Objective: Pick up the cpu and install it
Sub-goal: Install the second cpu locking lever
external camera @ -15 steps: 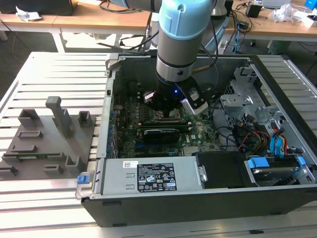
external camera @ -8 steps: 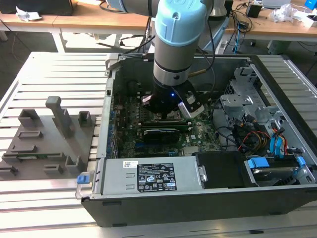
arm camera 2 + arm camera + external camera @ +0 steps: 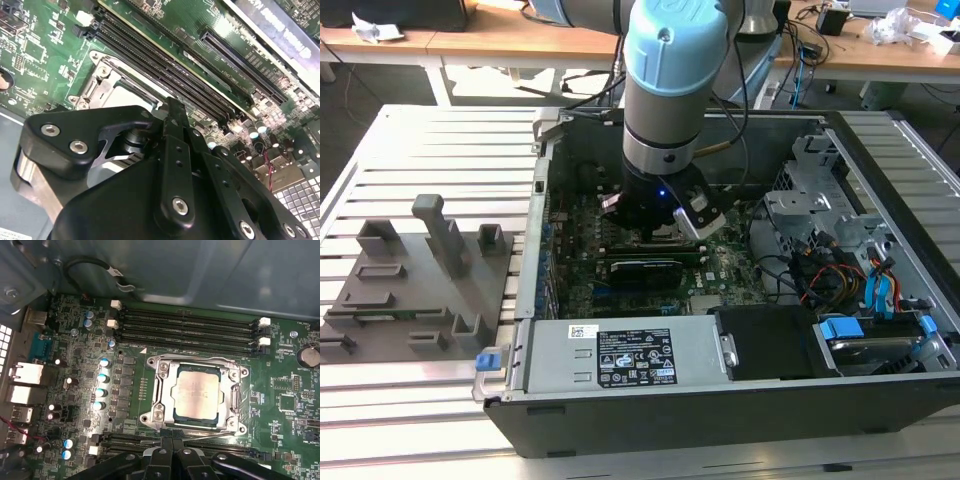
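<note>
Cpu (image 3: 197, 392) lies flat in its socket frame (image 3: 197, 362), directly beneath my gripper (image 3: 170, 452); its fingers look closed, empty.

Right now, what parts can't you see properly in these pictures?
- In the exterior view, the arm covers the board beneath it.
- In the second wrist view, the gripper's black linkage hides most of the cpu.
- In the first wrist view, whether the cpu is fully seated in its socket frame cannot be made out.
</note>
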Robot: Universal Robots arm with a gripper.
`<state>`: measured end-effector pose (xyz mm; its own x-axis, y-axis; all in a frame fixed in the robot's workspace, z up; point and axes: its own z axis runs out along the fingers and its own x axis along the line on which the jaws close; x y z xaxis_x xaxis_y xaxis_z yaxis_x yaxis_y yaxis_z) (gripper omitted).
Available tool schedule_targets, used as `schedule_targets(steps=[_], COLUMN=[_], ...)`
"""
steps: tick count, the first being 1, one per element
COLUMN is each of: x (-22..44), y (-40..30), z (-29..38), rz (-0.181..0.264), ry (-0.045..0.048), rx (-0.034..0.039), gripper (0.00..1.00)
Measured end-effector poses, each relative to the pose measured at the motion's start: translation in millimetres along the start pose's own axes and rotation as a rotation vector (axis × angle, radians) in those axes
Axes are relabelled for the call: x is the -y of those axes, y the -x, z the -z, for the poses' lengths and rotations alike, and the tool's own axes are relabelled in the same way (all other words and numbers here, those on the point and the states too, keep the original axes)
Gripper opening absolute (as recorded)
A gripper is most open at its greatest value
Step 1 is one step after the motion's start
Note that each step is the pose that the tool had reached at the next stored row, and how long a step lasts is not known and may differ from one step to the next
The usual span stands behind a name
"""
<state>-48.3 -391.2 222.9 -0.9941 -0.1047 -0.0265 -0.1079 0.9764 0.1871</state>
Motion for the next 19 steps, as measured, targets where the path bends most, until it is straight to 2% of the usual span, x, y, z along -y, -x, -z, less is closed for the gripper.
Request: schedule_targets(steps=[3, 15, 19], x=[-0.1, -1.1, -0.6], y=[-1.6, -15.8, -19.0], z=[-0.4, -3.1, -7.4], rz=[0.000, 0.000, 0.000], ry=[0.0004, 0.0005, 0.0005], rx=[0.0000, 0.0001, 0.0000], gripper=[0.11, 0.11, 0.11])
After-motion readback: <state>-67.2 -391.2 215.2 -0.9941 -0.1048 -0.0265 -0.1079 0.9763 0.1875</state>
